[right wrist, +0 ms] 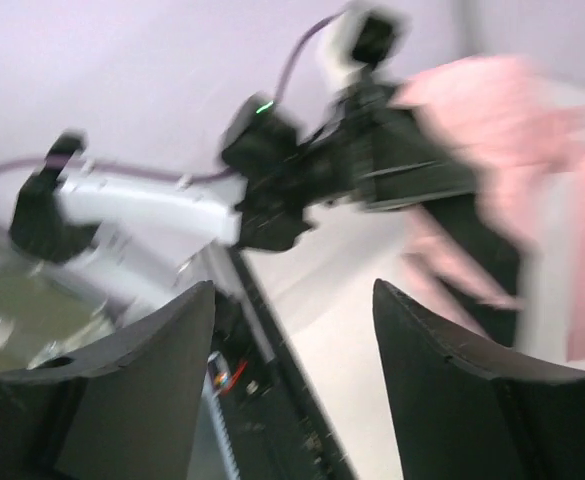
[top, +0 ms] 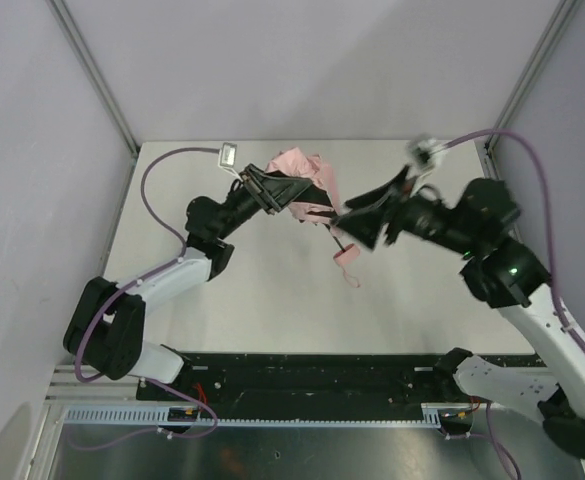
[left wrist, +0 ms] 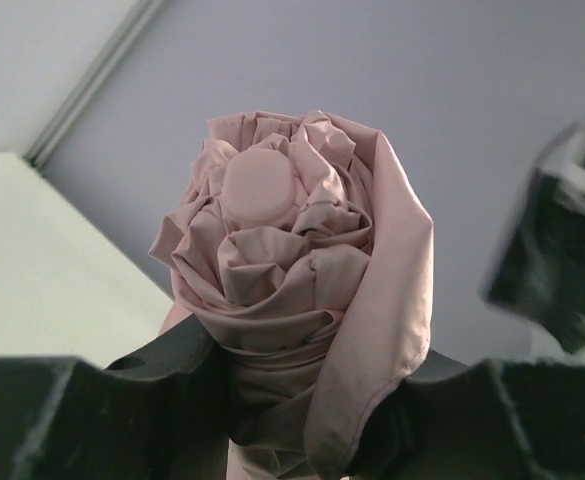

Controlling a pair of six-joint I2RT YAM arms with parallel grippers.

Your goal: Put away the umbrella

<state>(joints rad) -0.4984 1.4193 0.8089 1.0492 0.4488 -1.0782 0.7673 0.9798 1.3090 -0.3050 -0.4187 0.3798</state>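
- Firmly, the left jaws pinch the folded umbrella [left wrist: 292,260], held above the surface [top: 272,300] near its far edge; the left arm [top: 172,275] stretches from the near-left corner.
- Right arm [top: 517,290] bends inward; right jaws spread, empty, just beside the umbrella.

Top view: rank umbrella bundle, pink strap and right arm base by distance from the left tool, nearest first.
1. Umbrella bundle: gripped in the left tool, far centre.
2. Pink strap: just right of it, toward the near edge.
3. Right arm base: near edge, right side.
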